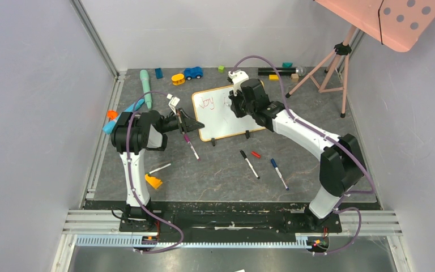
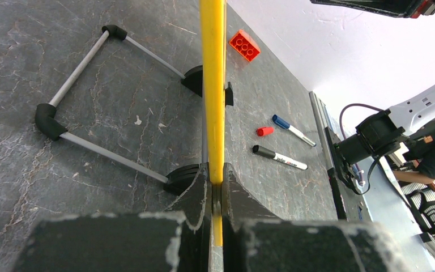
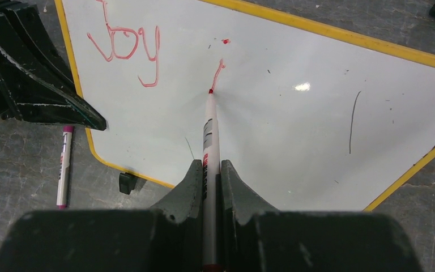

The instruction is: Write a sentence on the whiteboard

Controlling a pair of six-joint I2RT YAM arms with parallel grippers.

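Note:
The whiteboard (image 1: 226,122), white with a yellow-orange frame, stands tilted on the mat at the centre back. Red "Joy" (image 3: 126,48) is written at its upper left, also faint in the top view (image 1: 206,102). To its right are a short red stroke and dot (image 3: 218,71). My right gripper (image 3: 208,170) is shut on a red marker (image 3: 208,133) whose tip touches the board at the stroke's lower end. My left gripper (image 1: 197,124) is shut on the board's left frame edge (image 2: 213,85); its fingers (image 3: 39,96) show in the right wrist view.
A purple marker (image 1: 191,146), a black marker (image 1: 249,164), a red cap (image 1: 255,154) and a blue marker (image 1: 278,173) lie in front of the board. Toys (image 1: 192,72) line the back wall. A tripod (image 1: 328,68) with a pink dotted panel (image 1: 396,17) stands at back right.

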